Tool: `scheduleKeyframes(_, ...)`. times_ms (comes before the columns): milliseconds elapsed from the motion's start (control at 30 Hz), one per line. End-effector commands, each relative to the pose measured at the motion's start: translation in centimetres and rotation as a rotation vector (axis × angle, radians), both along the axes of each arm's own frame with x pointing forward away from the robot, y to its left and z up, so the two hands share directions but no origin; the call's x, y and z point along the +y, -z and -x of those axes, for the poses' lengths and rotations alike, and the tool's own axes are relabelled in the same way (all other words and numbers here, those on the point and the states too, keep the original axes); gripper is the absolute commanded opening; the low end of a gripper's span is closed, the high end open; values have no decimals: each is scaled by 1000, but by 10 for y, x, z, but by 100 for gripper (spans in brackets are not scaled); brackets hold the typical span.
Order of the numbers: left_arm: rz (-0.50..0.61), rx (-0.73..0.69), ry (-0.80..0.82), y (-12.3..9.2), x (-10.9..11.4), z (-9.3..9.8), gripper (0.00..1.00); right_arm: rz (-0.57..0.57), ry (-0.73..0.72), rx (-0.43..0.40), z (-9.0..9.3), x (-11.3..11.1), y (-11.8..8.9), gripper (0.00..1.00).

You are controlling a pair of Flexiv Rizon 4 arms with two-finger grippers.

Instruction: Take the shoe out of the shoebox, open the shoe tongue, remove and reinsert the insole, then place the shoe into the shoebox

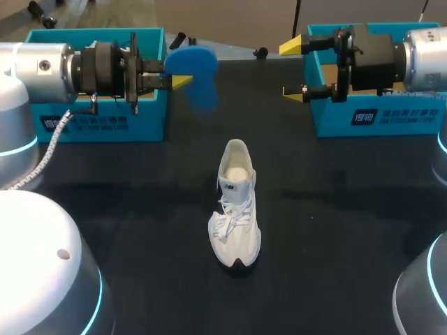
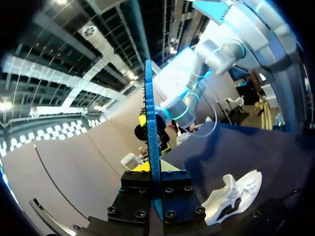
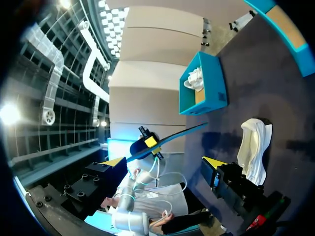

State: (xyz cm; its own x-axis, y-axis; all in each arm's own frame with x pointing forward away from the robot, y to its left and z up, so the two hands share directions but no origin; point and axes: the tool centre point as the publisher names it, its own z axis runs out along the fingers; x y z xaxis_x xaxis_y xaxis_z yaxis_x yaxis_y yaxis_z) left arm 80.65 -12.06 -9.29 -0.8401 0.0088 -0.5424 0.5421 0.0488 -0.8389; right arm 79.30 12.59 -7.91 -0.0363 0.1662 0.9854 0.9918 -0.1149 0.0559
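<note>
Left gripper: my left gripper (image 1: 178, 72) hangs above the far left part of the table (image 1: 335, 230), its fingers pressed together on the blue insole (image 1: 195, 73) from both sides.
Insole: it is held in the air, clear of the table, and juts past my yellow tips toward the table's middle. From the left wrist it shows edge-on (image 2: 150, 123), standing up between the black fingers of that gripper (image 2: 153, 189).
Right gripper: my right gripper (image 1: 291, 70) hangs above the far right part of the table, level and pointing toward the left one. Its two yellow tips stand well apart with nothing between them. From the right wrist the same gap shows (image 3: 162, 162), with the insole (image 3: 172, 135) in the air ahead of it.
Shoe: the white shoe (image 1: 235, 206) stands upright on its sole at the middle of the table, outside either box, toe toward the near edge and heel toward the far edge, laces loose. It also shows in the left wrist view (image 2: 234, 194) and the right wrist view (image 3: 253, 147).
Boxes: the left box (image 1: 105, 115), blue, sits at the far left corner behind my left arm. The right box (image 1: 377, 115), also blue, sits at the far right corner under my right arm. From the right wrist the left box (image 3: 206, 83) shows another white shoe inside.
</note>
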Motion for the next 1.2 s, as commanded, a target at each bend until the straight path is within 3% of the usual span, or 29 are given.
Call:
scheduleKeyframes(33,-88,561,22,-3,0,-3,0,0,2,1,0,2,0,100)
scheduleKeyframes(167,-29,783,59,-5,1,-4,0,0,2,1,0,2,0,100)
scheduleKeyframes(500,-19,1112,97,4,-3,-4,0,0,2,1,0,2,0,100)
scheduleKeyframes(1200,-30,1110,100,5,-3,-4,0,0,2,1,0,2,0,100)
